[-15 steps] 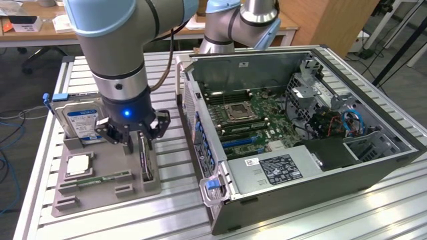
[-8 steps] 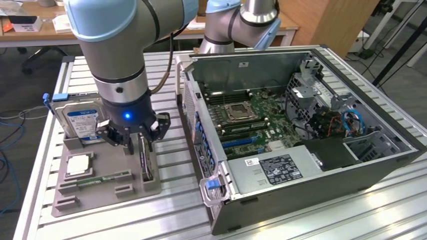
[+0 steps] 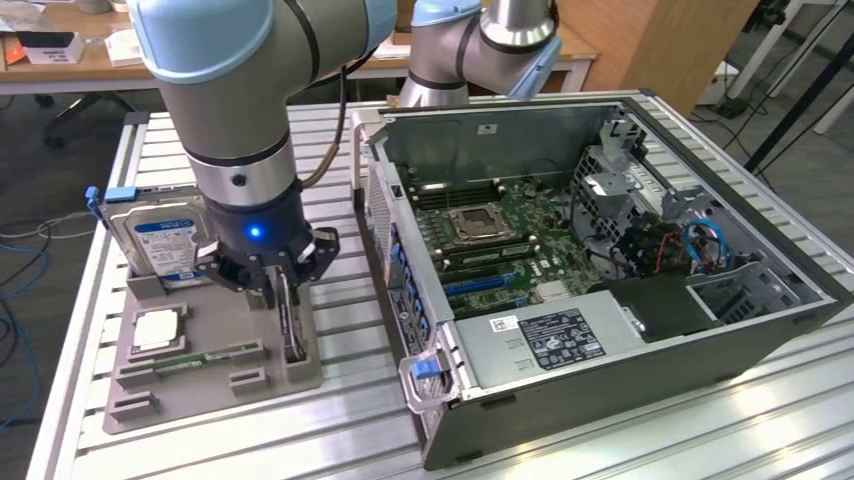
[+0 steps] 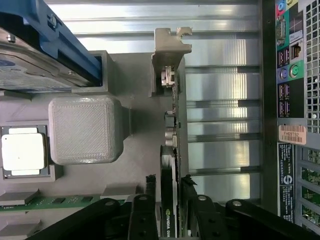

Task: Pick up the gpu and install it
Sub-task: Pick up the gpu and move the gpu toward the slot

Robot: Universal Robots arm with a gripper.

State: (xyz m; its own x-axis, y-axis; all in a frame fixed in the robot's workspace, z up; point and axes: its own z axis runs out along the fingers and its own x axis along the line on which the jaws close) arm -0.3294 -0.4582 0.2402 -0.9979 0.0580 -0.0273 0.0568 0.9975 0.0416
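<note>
**A:** Where's the graphics card (image 3: 290,322)?

**B:** Standing on edge in a slot of the grey holder (image 3: 200,392), along the holder's side nearest the open computer case (image 3: 601,385).

**A:** And the hand (image 3: 284,298)?

**B:** Down over the card (image 4: 169,205), straddling its top edge at one end of the holder (image 4: 142,150). It looks close against the card, but I cannot tell whether it is clamped.

**A:** Anything else in the holder?

**B:** A hard drive (image 3: 163,240) upright, a processor chip (image 3: 156,328) lying flat and a memory stick (image 3: 207,358) standing on edge. The holder sits on the slatted surface (image 3: 354,425).
</note>
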